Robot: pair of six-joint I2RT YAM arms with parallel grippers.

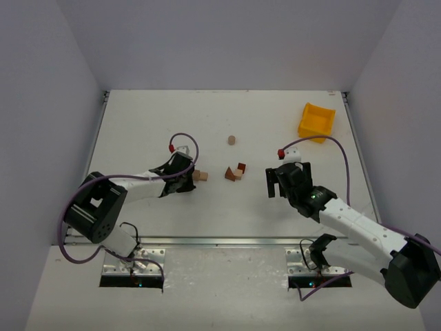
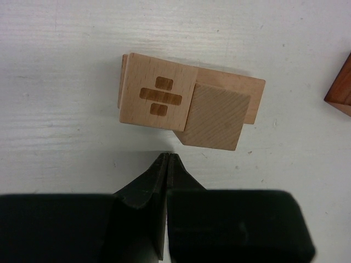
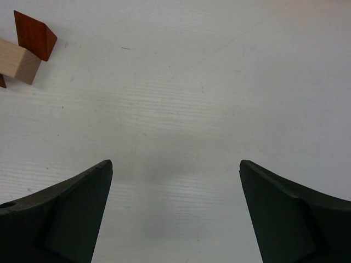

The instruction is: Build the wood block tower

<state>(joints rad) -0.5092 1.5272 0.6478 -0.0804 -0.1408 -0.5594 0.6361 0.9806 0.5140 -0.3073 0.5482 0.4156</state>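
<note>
Just beyond the left fingers (image 2: 167, 164), pinched shut on nothing, the tower's pale cubes (image 2: 186, 104) sit touching on the tabletop (image 1: 138, 124); a closed tip probably suits nudging them square. Well right, the right fingers (image 3: 66, 213) hang wide near the reddish-brown block (image 3: 34, 34).

I see a flat white matte tabletop (image 1: 138, 117) boxed in by plain pale grey-lilac panel walls (image 1: 227, 41) at the back and both sides. A silver metal rail (image 1: 227, 241) edges its near side under even, soft light.
</note>
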